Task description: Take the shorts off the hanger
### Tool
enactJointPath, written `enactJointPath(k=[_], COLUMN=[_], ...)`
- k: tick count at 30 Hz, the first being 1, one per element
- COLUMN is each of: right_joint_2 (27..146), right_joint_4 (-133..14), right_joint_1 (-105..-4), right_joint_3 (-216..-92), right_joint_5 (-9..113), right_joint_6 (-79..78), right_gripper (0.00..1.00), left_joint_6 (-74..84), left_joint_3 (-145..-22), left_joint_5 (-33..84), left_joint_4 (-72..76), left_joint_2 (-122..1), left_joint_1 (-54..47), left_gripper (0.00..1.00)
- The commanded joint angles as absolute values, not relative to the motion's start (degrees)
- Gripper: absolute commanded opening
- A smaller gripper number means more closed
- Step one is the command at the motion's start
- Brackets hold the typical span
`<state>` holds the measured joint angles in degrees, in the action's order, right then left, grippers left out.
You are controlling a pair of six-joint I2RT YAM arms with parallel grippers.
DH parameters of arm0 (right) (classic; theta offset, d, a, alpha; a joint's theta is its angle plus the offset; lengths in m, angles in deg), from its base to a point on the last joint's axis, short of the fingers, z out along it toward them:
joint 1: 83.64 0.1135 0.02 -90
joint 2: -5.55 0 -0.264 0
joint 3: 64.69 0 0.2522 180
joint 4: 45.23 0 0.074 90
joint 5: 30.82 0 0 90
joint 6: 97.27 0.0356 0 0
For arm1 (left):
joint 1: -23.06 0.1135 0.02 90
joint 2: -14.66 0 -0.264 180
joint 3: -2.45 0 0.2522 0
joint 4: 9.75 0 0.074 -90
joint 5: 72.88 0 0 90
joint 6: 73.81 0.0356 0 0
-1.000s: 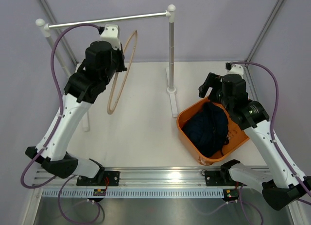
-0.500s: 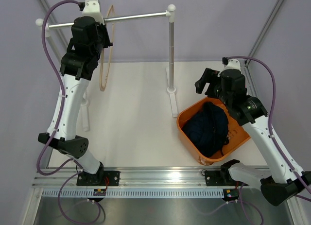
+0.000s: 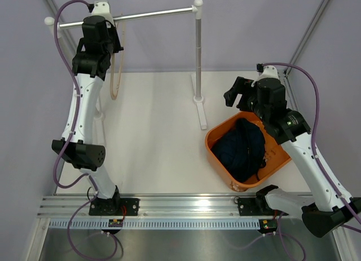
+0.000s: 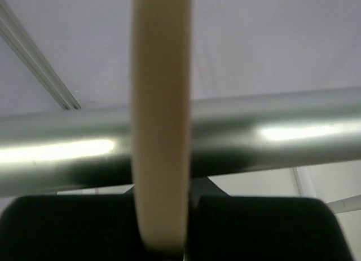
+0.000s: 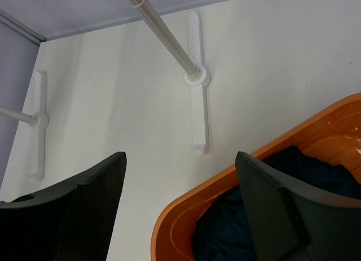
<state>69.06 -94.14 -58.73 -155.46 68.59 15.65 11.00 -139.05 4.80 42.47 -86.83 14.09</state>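
The dark navy shorts (image 3: 241,148) lie bunched inside the orange basket (image 3: 216,159) at the right; in the right wrist view the shorts (image 5: 316,176) show behind the basket's rim (image 5: 225,185). The bare tan wooden hanger (image 3: 114,69) hangs down by the left end of the silver rail (image 3: 152,14). My left gripper (image 3: 108,21) is shut on the hanger's top at the rail; in the left wrist view the hanger (image 4: 161,120) crosses in front of the rail (image 4: 271,137). My right gripper (image 3: 236,97) stands open above the basket's far rim, empty.
The rail rests on two white-footed posts, the right post (image 3: 198,58) standing just behind the basket, its foot (image 5: 197,109) on the white table. The left post's foot (image 5: 37,123) lies at the far left. Grey walls close in behind.
My left arm has swung forward and to the left, carrying the hanger to the left end of the rail. The right gripper has lifted slightly away from the basket.
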Motion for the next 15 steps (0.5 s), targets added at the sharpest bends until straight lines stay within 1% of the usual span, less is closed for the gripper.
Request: enactJointPath(k=[1,6,12,13,14,15], right_joint_2=[69.0,68.3,68.0,68.0,68.0,68.0], right_joint_4=[-92.1,-92.1,-92.0,-92.0,-92.0,-92.0], right_joint_1=[-59.0,-59.0,-59.0,-59.0,-58.9,-59.0], right_joint_3=[-157.1,-156.6,-156.1,-156.1,-156.1,-155.9], right_joint_5=[67.1,66.6,66.2,66.2,66.1,66.0], right_joint_6=[15.1,15.1,15.2,15.2,15.4,15.3], right_gripper=[0.87,0.87,0.87,0.87,0.87,0.87], left_joint_6=[10.0,9.2,9.1,9.1,9.2,9.2], left_joint_3=[-138.2,-133.7,-131.4,-130.8,-130.5,-130.1], left_joint_5=[7.5,8.3,8.5,8.5,8.3,8.3], left_joint_4=[38.3,37.3,36.4,36.4,36.5,36.4], left_joint_2=[-86.6,-85.4,-83.8,-83.4,-83.3,-83.1], left_joint_1=[14.4,14.4,14.4,14.4,14.4,14.4], left_gripper=[0.01,0.01,0.05,0.06,0.1,0.11])
